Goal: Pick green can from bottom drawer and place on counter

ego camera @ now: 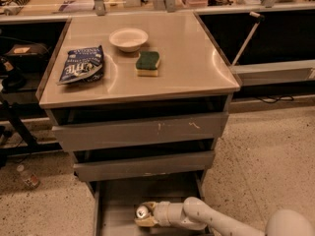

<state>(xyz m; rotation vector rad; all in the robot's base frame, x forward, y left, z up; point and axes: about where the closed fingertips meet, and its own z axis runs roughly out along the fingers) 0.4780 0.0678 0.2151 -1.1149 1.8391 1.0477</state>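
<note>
The bottom drawer [115, 200] is pulled open at the foot of the grey cabinet. The green can [142, 212] stands inside it, only its silver top showing. My gripper [145, 215] reaches in from the right and sits right at the can. The pale steel counter [197, 58] lies above.
On the counter sit a white bowl [128, 38], a green-and-yellow sponge [147, 63] and a blue chip bag [81, 65]. Two upper drawers [142, 131] stick out slightly. A plastic bottle [28, 177] lies on the floor at left. A white pole [244, 36] leans at right.
</note>
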